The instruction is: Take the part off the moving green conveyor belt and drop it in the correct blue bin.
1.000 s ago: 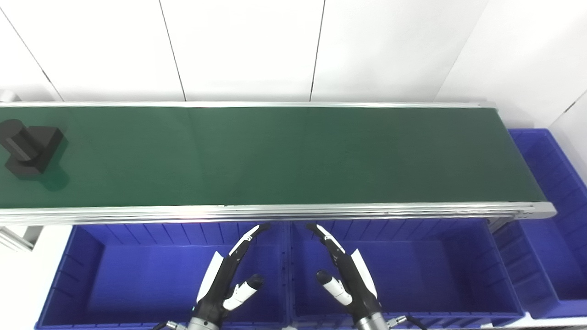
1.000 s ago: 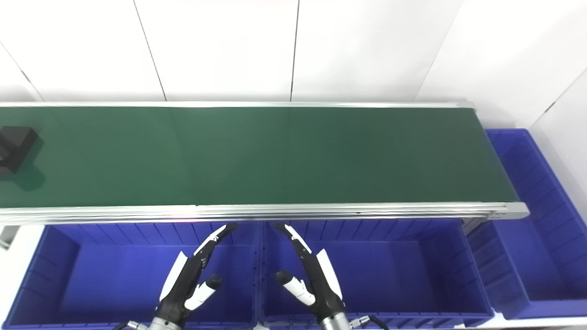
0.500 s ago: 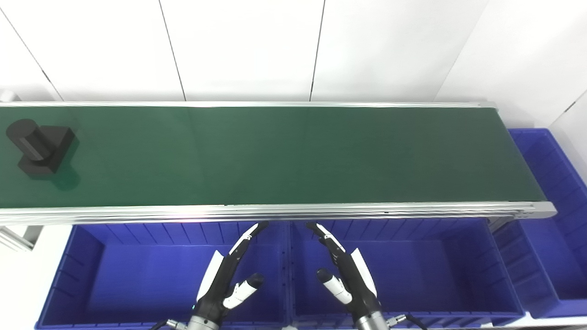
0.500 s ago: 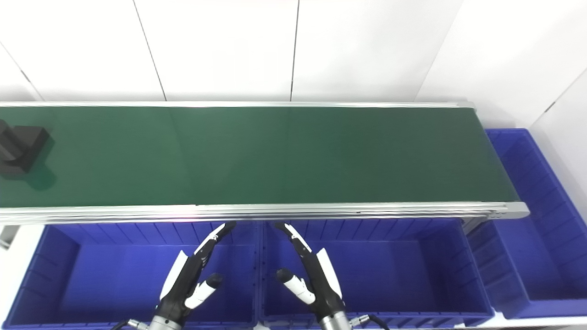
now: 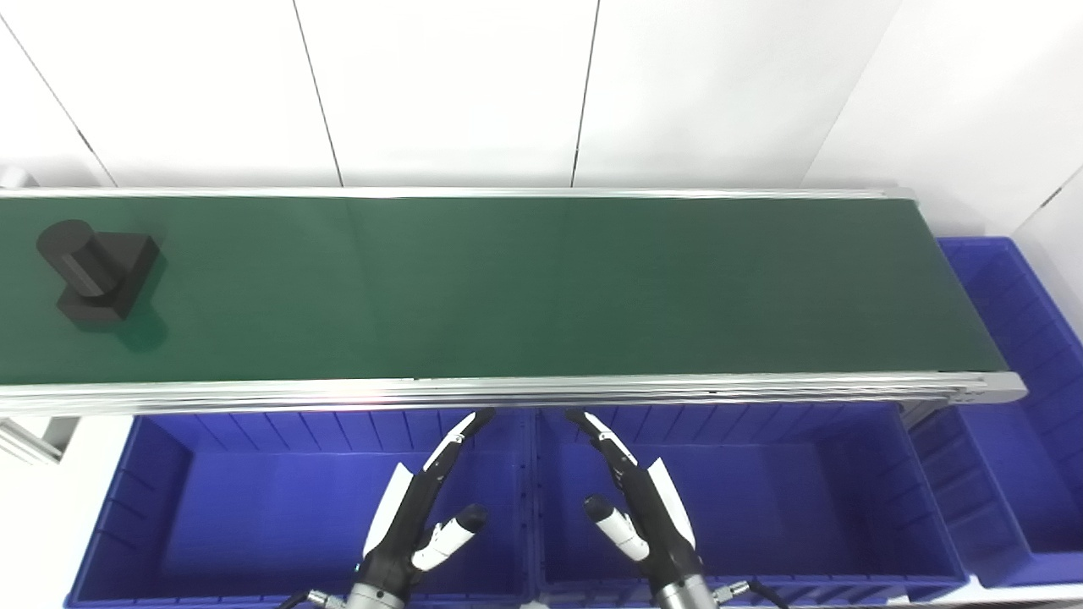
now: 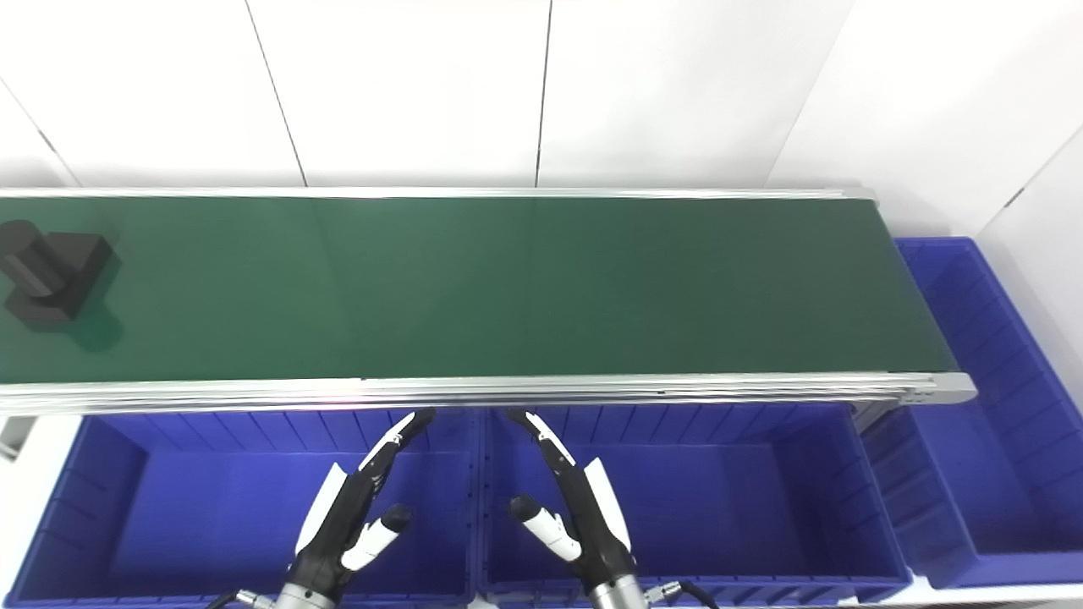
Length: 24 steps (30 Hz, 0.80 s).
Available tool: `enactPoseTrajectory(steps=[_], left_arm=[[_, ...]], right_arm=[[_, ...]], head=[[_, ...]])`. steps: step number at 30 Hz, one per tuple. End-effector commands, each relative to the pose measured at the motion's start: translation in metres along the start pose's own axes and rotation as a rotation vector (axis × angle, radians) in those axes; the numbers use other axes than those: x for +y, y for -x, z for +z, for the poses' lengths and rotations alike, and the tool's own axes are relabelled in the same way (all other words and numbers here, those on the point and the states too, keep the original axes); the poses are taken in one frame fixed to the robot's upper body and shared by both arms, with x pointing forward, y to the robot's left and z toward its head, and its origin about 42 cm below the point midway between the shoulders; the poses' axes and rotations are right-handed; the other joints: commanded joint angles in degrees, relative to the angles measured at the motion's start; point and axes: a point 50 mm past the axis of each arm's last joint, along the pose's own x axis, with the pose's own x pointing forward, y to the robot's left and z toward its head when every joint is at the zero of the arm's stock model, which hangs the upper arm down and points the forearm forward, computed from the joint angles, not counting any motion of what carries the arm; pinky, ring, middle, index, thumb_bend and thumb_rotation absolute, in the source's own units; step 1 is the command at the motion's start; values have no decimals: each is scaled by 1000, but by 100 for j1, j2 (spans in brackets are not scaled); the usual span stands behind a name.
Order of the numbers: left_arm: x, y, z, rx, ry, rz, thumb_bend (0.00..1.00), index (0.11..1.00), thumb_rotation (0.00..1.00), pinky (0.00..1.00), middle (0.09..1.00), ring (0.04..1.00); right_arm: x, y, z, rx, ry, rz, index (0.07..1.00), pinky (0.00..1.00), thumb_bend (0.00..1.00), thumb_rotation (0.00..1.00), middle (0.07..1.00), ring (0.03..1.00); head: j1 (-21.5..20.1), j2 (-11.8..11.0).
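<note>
The belt (image 5: 541, 288) looks matt green with a brushed metal frame (image 5: 508, 391); the bins (image 5: 744, 499) are glossy blue plastic, the part (image 5: 100, 275) matt black.

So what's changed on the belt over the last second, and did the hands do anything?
The black part has ridden the green conveyor belt rightward from its far left end. Nothing was grasped: the left hand and right hand stay open over the blue bins, fingers apart.

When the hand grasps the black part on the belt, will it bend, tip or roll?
The black part looks like a solid block with a cylinder on it, so it is probably stiff. Its flat base on the green conveyor belt suggests it will not roll. The raised cylinder may make it tip if pushed high.
</note>
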Motion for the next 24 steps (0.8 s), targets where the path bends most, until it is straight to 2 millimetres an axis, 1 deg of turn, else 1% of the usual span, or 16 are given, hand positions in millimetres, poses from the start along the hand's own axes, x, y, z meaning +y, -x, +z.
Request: enactPoseTrajectory(steps=[1, 3, 9, 14, 19, 21, 22, 23, 24], left_arm=[[2, -8, 8, -62, 5, 8, 814, 906, 1000, 971, 933, 944], [2, -7, 8, -61, 6, 8, 803, 907, 1000, 967, 933, 943], [3, -7, 7, -56, 12, 4, 832, 907, 1000, 966, 934, 944], [3, -7, 7, -56, 10, 3, 811, 909, 1000, 968, 935, 944], [3, -7, 7, -56, 11, 1, 826, 908, 1000, 963, 935, 943], [3, -7, 7, -56, 11, 2, 837, 906, 1000, 963, 934, 943], [3, -8, 7, -55, 6, 2, 835, 906, 1000, 961, 932, 941], [3, -8, 6, -54, 3, 2, 826, 905, 1000, 955, 929, 937], [2, -8, 5, -53, -2, 2, 825, 905, 1000, 955, 929, 937]], right_arm=[[-2, -6, 10, -80, -8, -5, 895, 945, 847, 1000, 939, 950], [-2, -6, 10, -80, -7, -5, 897, 962, 844, 1000, 940, 954], [-1, -6, 10, -81, -10, -6, 897, 956, 840, 1000, 939, 953], [-1, -6, 10, -81, -9, -4, 899, 968, 851, 1000, 943, 958], [-1, -6, 10, -80, -13, -6, 898, 956, 843, 1000, 943, 955], [-1, -6, 9, -77, -14, -8, 897, 957, 842, 1000, 941, 954], [0, -6, 9, -75, -14, -9, 896, 955, 843, 1000, 940, 953], [0, -6, 8, -73, -14, -9, 895, 951, 844, 1000, 939, 951], [0, -6, 7, -69, -13, -9, 894, 950, 844, 1000, 939, 950]], head=[[6, -6], [6, -6], [-14, -4], [-16, -4], [-16, -4], [-13, -43], [12, -116], [12, -116], [113, -227]])
